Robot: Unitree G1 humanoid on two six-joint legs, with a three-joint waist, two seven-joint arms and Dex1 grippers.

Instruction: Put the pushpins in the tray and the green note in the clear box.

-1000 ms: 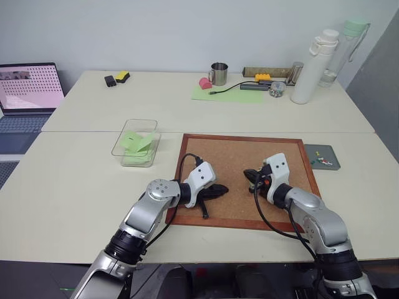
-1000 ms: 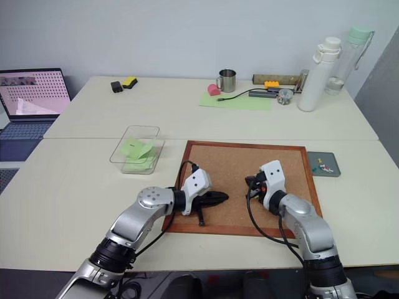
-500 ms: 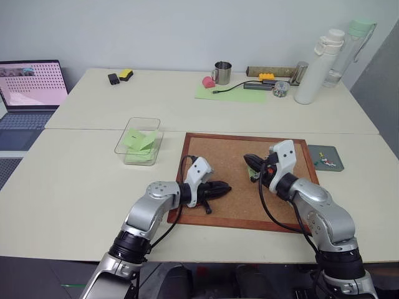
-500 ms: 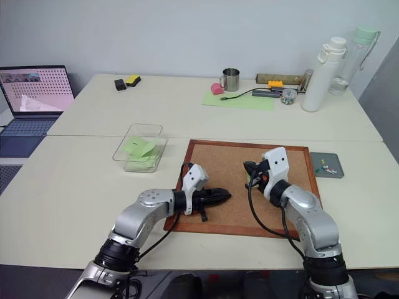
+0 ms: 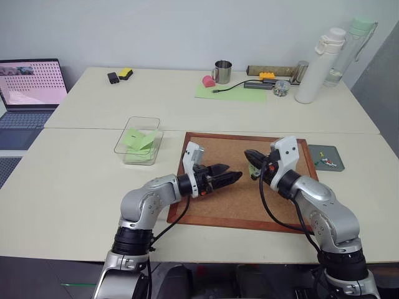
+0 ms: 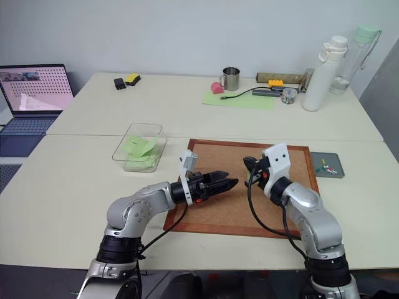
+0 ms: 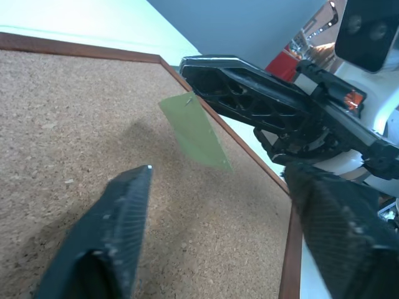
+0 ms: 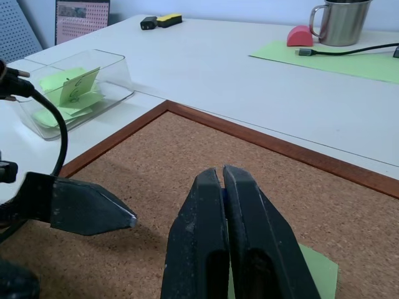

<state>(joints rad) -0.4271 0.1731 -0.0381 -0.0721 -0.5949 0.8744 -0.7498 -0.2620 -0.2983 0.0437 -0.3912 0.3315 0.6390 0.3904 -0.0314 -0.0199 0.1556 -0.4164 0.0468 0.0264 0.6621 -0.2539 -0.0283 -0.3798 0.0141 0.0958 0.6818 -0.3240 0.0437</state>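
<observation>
the right gripper [image 8: 223,180] is clamped together on a corner of the green note [image 7: 196,132], which hangs off it above the corkboard [image 5: 230,156]. facing it, the left gripper [image 5: 231,176] has its fingers [image 7: 112,218] spread apart, holding nothing. the clear box [image 5: 153,145] holds other green notes left of the board; the tray [image 5: 330,149] with pushpins [image 5: 324,161] lies just right of it.

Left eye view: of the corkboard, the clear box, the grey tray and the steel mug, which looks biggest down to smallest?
1. corkboard
2. clear box
3. grey tray
4. steel mug, though it stands farther from the camera, so its last place is unsure.
</observation>
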